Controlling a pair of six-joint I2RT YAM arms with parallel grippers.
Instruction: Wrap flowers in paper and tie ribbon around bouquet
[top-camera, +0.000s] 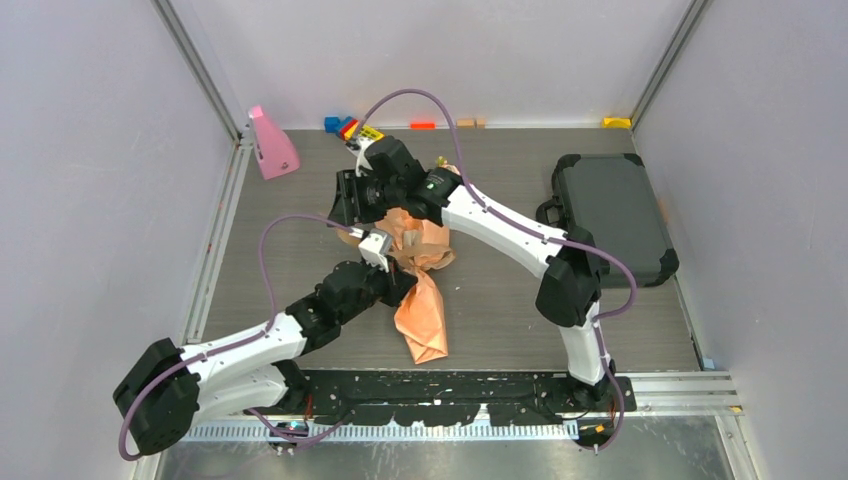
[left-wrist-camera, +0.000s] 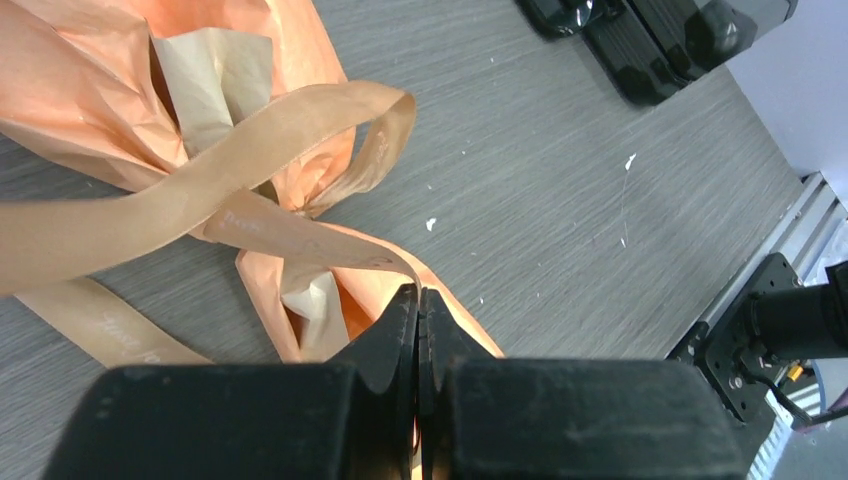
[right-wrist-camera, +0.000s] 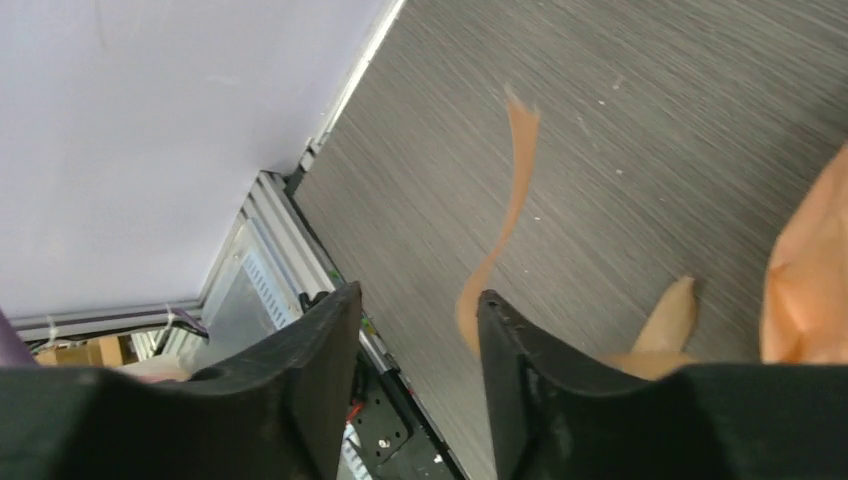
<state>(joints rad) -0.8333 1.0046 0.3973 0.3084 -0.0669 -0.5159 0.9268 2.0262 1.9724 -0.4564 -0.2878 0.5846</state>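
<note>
The bouquet's peach-orange paper (top-camera: 422, 320) lies crumpled mid-table, its narrow end pointing at the arm bases. My right arm covers its top, so the flowers are hidden. In the left wrist view the tan ribbon (left-wrist-camera: 250, 150) loops over the paper (left-wrist-camera: 80, 90), and one strand runs straight into my left gripper (left-wrist-camera: 420, 295), which is shut on it. My left gripper (top-camera: 395, 265) sits at the bundle's left side. My right gripper (top-camera: 345, 200) hovers beyond the bundle. Its jaws (right-wrist-camera: 418, 298) stand apart, and a loose ribbon end (right-wrist-camera: 515, 190) hangs blurred beside the right finger, not pinched.
A black case (top-camera: 610, 215) lies at the right. A pink object (top-camera: 270, 145) stands at the back left, with small coloured blocks (top-camera: 345, 125) along the back wall. Metal rails (top-camera: 215, 230) edge the table's left and near sides.
</note>
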